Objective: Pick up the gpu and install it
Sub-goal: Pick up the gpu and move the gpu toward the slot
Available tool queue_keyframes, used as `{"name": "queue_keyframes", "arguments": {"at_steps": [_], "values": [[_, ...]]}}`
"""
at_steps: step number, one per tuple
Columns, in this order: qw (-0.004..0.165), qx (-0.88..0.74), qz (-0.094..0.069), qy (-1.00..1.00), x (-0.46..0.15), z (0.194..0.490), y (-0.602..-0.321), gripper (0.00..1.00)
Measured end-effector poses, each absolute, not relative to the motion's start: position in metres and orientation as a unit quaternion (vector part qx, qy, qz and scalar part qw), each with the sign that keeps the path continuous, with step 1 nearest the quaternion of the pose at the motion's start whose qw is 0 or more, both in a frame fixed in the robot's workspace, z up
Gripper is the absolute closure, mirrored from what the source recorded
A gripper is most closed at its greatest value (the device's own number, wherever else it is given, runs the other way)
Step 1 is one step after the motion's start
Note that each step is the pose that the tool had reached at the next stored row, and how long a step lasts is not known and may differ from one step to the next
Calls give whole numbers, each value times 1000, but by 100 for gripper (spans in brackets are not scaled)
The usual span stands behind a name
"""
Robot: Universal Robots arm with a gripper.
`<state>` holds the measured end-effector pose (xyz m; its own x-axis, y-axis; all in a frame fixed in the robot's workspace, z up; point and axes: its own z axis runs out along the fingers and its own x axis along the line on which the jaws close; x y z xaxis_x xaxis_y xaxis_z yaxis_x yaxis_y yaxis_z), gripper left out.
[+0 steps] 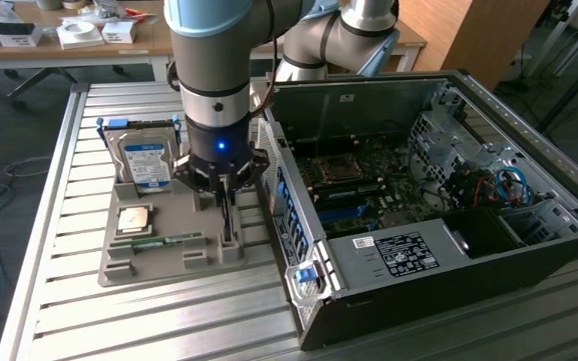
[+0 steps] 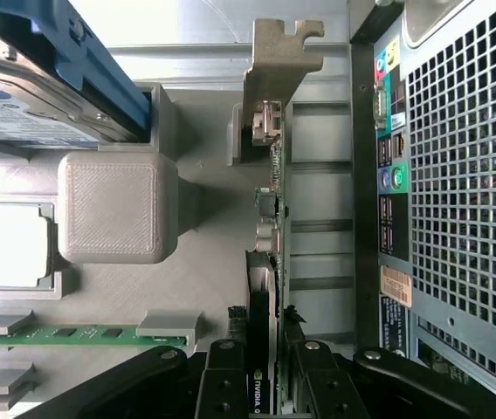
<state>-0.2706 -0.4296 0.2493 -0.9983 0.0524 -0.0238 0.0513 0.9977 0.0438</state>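
**Colleague:** What does the exterior view give you?

**Operator:** I see my arm reaching straight down over a grey holder (image 1: 168, 214) on a slatted metal desk (image 1: 118, 323). The claw (image 1: 225, 197) hangs over the side of the holder towards the exterior view's right. The gpu (image 1: 226, 226), a thin dark card, stands on edge in a slot there and rises between the claw's tips. A hard drive (image 1: 148, 162) with a blue label stands upright at the holder's far end. A square processor chip (image 1: 133, 219) lies flat in the middle, and a green memory stick (image 1: 159, 242) lies nearer the camera. An open computer case (image 1: 530, 128) lies on its side just beside the holder, on the exterior view's right.

**Colleague:** And the wrist view?

**Operator:** I look along the gpu (image 2: 272, 218) edge-on. Its pale metal bracket (image 2: 279, 61) is at the end far from the claw (image 2: 265, 388). The black fingers (image 2: 226, 380) press against both faces of the card, so I read the claw as clamped on the gpu, which sits in its slot in the holder (image 2: 204, 236). The perforated rear panel of the computer case (image 2: 466, 175) runs alongside.
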Motion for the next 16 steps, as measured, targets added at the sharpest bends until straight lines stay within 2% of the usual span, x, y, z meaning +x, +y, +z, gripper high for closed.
{"name": "queue_keyframes", "arguments": {"at_steps": [16], "values": [[12, 26, 22, 999, -271, 286, -430, 74]]}}
